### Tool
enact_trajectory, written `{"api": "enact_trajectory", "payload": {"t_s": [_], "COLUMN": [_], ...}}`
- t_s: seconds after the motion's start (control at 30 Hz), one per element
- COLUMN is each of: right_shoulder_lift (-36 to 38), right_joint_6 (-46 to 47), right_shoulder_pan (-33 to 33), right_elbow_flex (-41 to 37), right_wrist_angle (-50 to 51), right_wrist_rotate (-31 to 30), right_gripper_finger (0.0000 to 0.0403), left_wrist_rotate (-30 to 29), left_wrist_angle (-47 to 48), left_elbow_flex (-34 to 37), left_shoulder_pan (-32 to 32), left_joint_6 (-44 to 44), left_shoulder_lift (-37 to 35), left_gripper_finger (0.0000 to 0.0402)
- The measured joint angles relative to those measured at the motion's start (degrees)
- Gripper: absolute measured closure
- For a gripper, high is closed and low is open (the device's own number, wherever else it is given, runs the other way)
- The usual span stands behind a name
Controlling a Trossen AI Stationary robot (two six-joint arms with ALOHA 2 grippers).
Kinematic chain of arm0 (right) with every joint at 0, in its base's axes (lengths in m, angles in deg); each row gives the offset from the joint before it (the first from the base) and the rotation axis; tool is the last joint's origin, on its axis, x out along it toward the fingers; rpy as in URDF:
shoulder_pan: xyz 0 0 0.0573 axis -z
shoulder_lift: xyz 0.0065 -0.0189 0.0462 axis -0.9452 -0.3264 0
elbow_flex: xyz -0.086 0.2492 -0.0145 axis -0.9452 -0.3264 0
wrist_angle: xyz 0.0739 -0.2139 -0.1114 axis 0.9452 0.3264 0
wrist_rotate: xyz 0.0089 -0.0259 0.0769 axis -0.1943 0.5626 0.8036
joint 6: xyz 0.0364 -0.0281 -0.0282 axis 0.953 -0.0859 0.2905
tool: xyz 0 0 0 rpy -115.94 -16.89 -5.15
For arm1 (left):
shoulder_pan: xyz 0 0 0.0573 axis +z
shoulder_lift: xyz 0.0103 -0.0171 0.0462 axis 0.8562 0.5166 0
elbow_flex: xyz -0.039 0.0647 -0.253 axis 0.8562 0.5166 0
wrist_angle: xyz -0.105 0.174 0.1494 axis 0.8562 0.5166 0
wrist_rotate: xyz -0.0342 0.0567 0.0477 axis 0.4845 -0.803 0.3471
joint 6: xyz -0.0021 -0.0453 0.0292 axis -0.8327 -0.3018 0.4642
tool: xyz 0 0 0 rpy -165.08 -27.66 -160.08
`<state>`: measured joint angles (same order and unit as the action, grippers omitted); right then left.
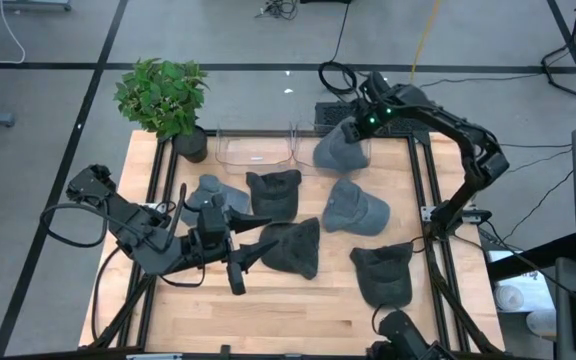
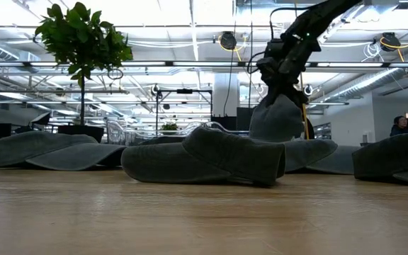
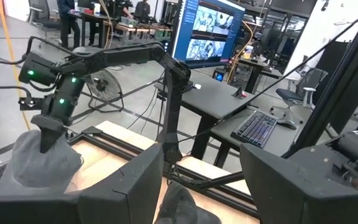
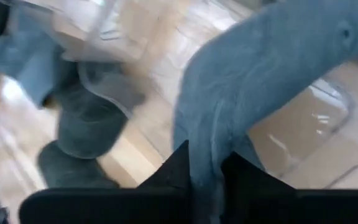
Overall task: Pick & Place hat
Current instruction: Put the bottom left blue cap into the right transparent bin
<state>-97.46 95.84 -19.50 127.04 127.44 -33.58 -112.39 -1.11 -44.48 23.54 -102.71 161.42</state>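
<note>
Grey fabric hat (image 1: pixel 342 148) hangs pinched in the right gripper (image 1: pixel 361 128) at the table's 1 o'clock corner, clear bin (image 1: pixel 260 150) at its 9 o'clock; left gripper (image 1: pixel 236 268) waits open, empty.

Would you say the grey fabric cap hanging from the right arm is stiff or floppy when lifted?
Probably floppy: the grey fabric cap sags and folds below the right gripper. Likely light, since a pinch of cloth between the fingers seems to carry it.
</note>
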Motion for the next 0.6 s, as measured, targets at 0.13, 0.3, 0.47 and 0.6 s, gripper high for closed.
{"api": "enact_trajectory", "payload": {"t_s": [0.13,0.3,0.47,0.6], "right_shoulder_lift": [2.8,7.4,11.5,12.1], "right_joint_6": [-1.6,-3.3,-6.1,-10.1], "right_shoulder_pan": [0.3,2.6,3.5,1.0], "right_elbow_flex": [0.0,0.0,0.0,0.0], "right_wrist_angle": [-1.0,-1.0,-1.1,-1.9], "right_wrist_rotate": [1.1,-0.7,-1.7,-2.1], "right_gripper_finger": [0.0333,0.0287,0.0266,0.0276], "left_wrist_rotate": [0.0,0.1,0.1,0.1], "left_wrist_angle": [0.0,0.0,-0.1,-0.5], "left_elbow_flex": [0.0,0.0,0.0,0.0], "left_shoulder_pan": [0.0,0.0,0.0,0.1], "left_joint_6": [0.0,0.1,0.2,1.7], "left_shoulder_lift": [0.0,0.0,0.0,0.0], "left_gripper_finger": [0.0176,0.0176,0.0176,0.0176]}}
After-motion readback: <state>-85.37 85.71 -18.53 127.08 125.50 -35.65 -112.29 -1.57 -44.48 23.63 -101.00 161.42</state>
